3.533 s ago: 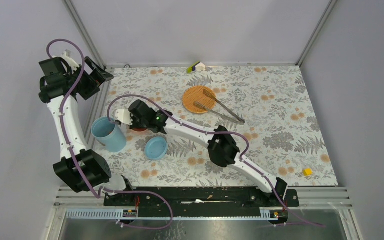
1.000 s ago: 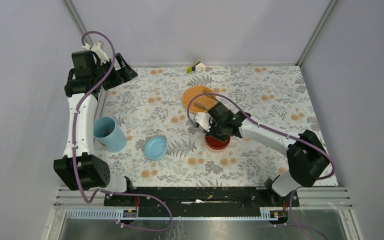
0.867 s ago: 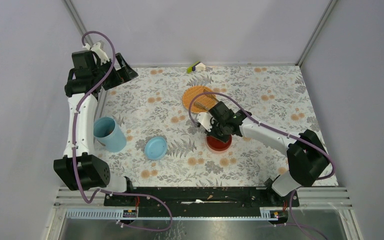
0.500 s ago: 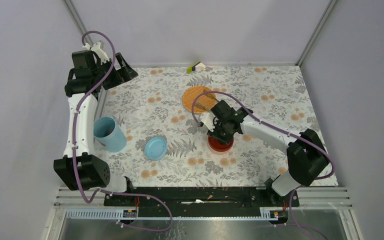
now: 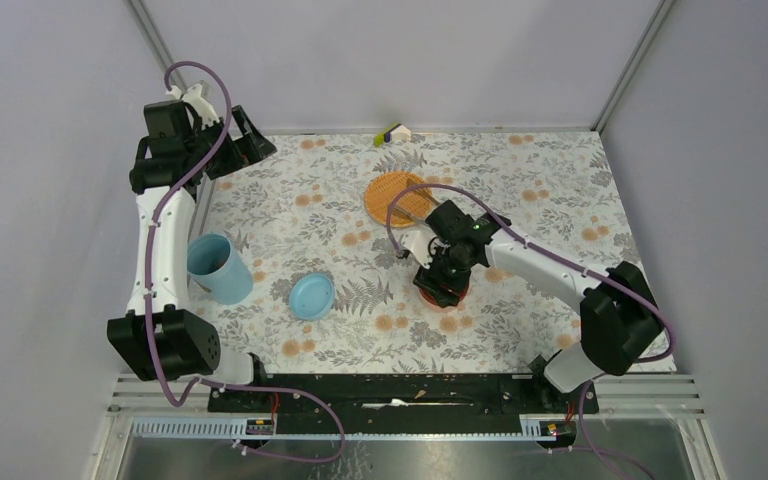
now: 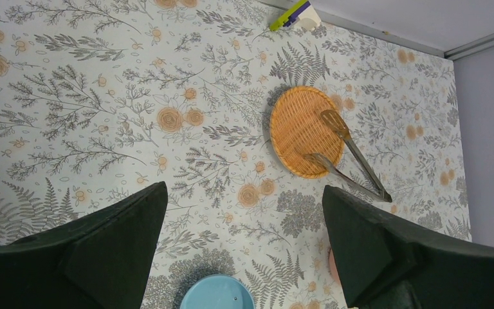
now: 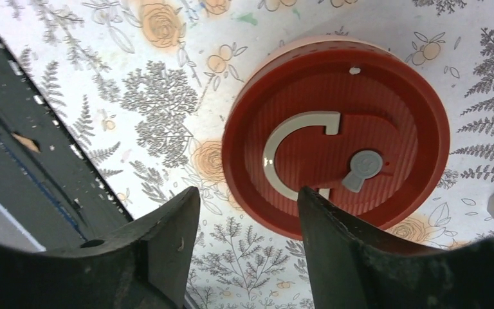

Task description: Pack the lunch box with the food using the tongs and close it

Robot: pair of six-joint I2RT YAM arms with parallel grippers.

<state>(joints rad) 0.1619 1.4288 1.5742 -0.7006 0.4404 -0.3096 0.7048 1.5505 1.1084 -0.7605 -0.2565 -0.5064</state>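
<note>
The lunch box, a light blue tub (image 5: 218, 268), stands open at the left, its round blue lid (image 5: 312, 296) flat on the table beside it. A red-orange round insert (image 7: 338, 138) with a white C-shaped handle lies on the table mid-right. My right gripper (image 7: 247, 193) hovers just over its near rim, open, holding nothing. The silver tongs (image 6: 360, 159) lie with their tips on the orange woven plate (image 6: 299, 129). Raised at the far left, my left gripper (image 6: 244, 190) is wide open and empty. The food is out of view.
A small green, purple and white object (image 5: 392, 133) lies at the back edge. The right arm stretches across the table's right half, hiding most of the tongs in the top view. Grey walls enclose the floral table (image 5: 290, 190).
My right gripper has opened and let go of the red-orange insert, which now rests on the table, after carrying it across the table to the right. The left arm has stayed still this last second.
</note>
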